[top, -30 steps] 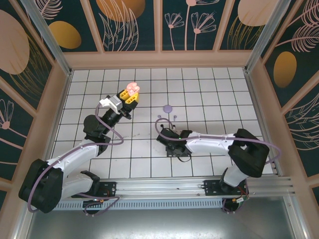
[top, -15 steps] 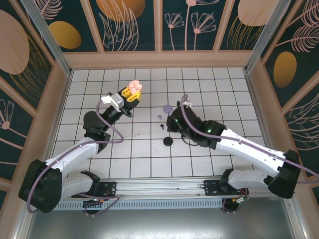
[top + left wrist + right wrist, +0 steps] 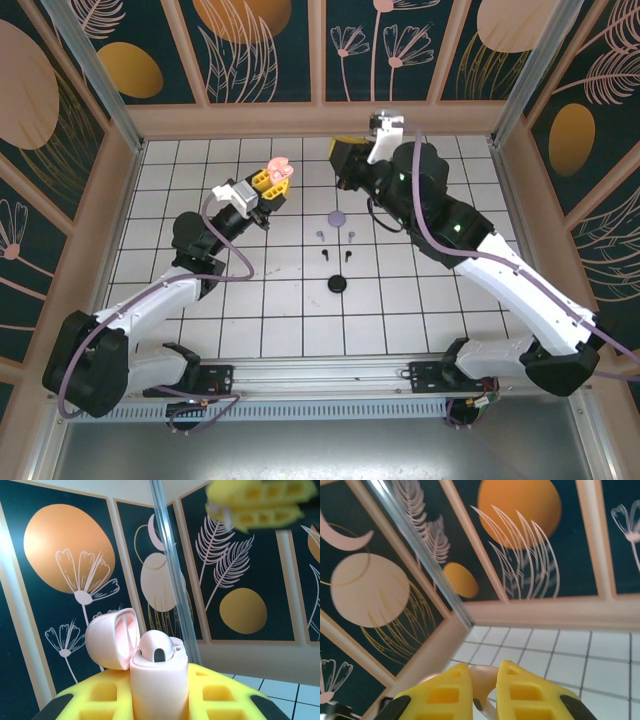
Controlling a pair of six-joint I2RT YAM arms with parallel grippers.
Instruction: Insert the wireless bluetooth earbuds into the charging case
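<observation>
Top view, left claw [image 3: 268,183]: pressed onto the pink charging case [image 3: 279,170], above the tiled surface [image 3: 450,300].
Top view, right claw [image 3: 345,160]: held high, apart from the case.
Top view, surface: lilac earbuds [image 3: 319,236] and black earbuds [image 3: 325,255] lie near the centre.
Left wrist, case lid [image 3: 112,637]: open, with a seated pink earbud [image 3: 157,652] in the case.
Right wrist, right claw [image 3: 484,680]: pinching a pale pink earbud [image 3: 482,674].

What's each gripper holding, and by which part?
Left gripper: the open pink charging case, by its lower body. Right gripper: a pale pink earbud, by its head.
</observation>
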